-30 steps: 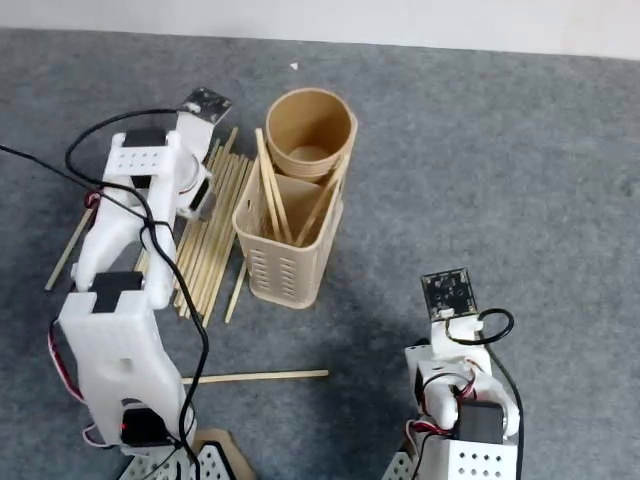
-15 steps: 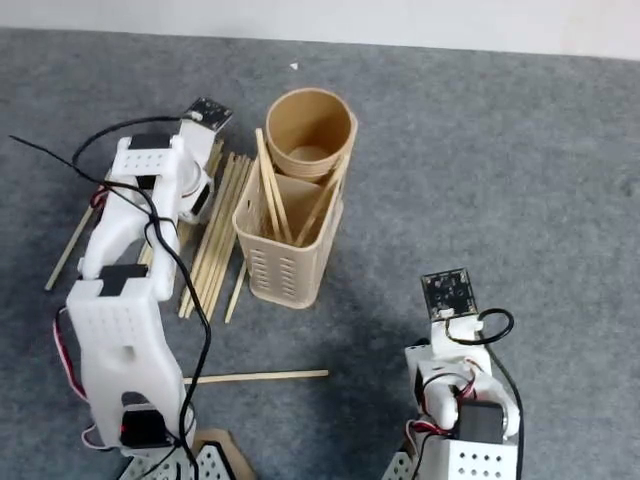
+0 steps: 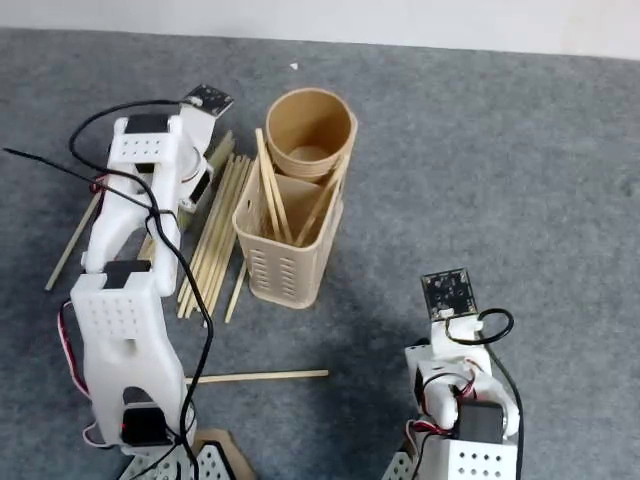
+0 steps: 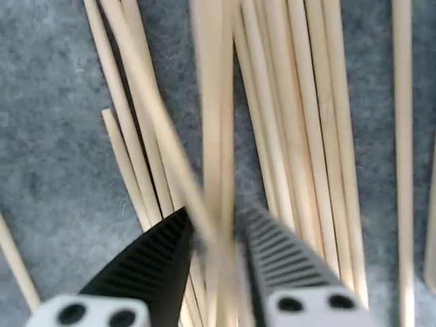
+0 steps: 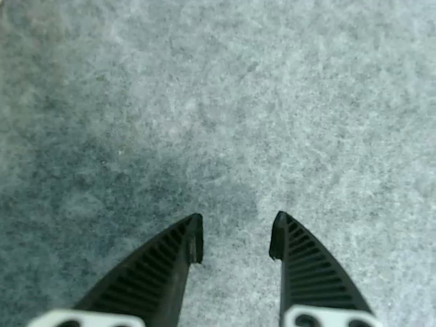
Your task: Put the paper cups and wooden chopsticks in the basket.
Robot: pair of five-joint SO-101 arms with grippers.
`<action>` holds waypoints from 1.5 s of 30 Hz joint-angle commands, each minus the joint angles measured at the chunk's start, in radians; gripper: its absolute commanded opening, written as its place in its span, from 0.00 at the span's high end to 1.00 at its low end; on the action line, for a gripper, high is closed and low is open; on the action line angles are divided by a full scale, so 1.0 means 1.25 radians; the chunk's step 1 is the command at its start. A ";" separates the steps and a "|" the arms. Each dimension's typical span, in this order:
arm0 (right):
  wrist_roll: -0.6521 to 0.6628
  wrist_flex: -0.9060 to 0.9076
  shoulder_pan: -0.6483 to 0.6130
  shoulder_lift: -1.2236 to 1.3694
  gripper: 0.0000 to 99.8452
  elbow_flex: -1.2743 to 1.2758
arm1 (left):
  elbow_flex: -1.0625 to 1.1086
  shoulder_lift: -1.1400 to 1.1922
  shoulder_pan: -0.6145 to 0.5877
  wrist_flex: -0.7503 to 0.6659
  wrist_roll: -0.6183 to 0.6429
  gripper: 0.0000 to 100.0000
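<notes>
**Left arm at the chopstick pile: pick-up in hand**

Left gripper (image 4: pixel 214 221) sits low over the pile of chopsticks (image 3: pixel 215 235), just beside the basket (image 3: pixel 285 272). Its jaws are clamped on a pair of sticks (image 4: pixel 212 136); these are blurred, so I can't vouch for the count. The basket holds one paper cup (image 3: pixel 308 110) and a few leaning chopsticks (image 3: pixel 272 200). A stray chopstick (image 3: pixel 258 376) lies apart, between the arms. Right gripper (image 5: pixel 235 238) hovers over bare carpet (image 5: pixel 272 82), jaws apart, holding nothing.

My judgement: chopstick loading is underway. The next move is to lift clear of the pile, swing over the basket rim, and tip the sticks upright before release.
</notes>
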 commanded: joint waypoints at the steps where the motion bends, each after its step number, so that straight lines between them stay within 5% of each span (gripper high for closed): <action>1: 0.009 0.004 0.008 -0.010 0.83 0.094 | -0.044 -0.012 0.017 0.038 0.006 0.82; 22: 0.009 0.004 0.008 -0.010 0.83 0.094 | -0.047 0.100 0.013 -0.011 0.006 0.87; 45: 0.009 0.004 0.008 -0.010 0.83 0.094 | -0.158 0.100 0.017 0.070 0.005 0.87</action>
